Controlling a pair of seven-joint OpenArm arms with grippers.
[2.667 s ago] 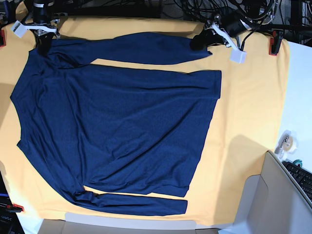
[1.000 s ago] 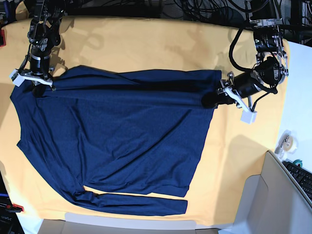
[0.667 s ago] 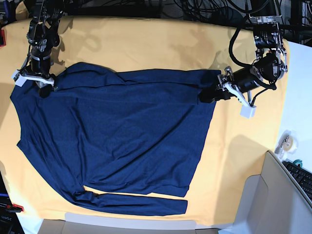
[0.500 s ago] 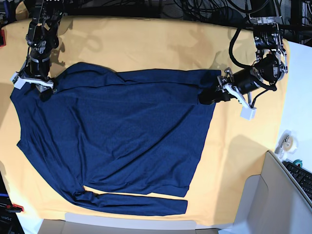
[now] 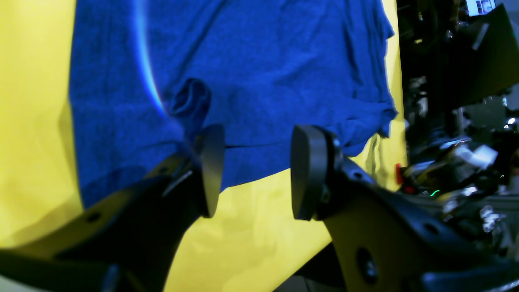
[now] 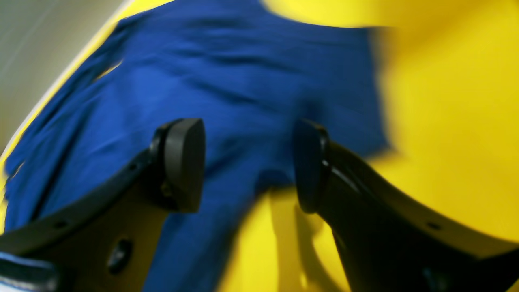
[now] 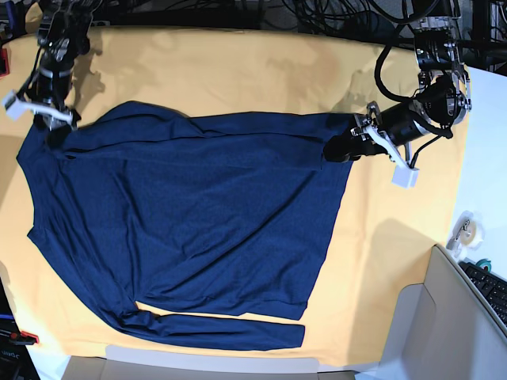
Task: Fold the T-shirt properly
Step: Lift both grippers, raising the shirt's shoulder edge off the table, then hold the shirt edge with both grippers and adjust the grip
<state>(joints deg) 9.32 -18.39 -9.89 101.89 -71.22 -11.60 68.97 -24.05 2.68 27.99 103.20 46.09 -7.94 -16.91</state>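
The dark navy T-shirt (image 7: 190,214) lies spread on the yellow-orange cloth, its upper sleeve folded down over the body and its lower sleeve (image 7: 222,328) stretched along the front edge. My left gripper (image 7: 339,148) hovers at the shirt's right hem corner. In the left wrist view the left gripper (image 5: 257,174) is open, with only the T-shirt (image 5: 251,73) edge and cloth showing between its pads. My right gripper (image 7: 49,127) sits at the shirt's upper left shoulder. The right wrist view shows the right gripper (image 6: 247,166) open above the T-shirt (image 6: 227,93), holding nothing.
The yellow-orange cloth (image 7: 238,67) covers the table. A tape roll (image 7: 463,229), a keyboard (image 7: 491,289) and a grey box (image 7: 440,324) stand at the right. Red clamps (image 7: 24,338) hold the cloth's edges. Cables hang along the back.
Both grippers have opened and let go of the folded sleeve, which now rests on the shirt's body. The right arm has drawn back up and left; the left gripper has stayed at about the same height.
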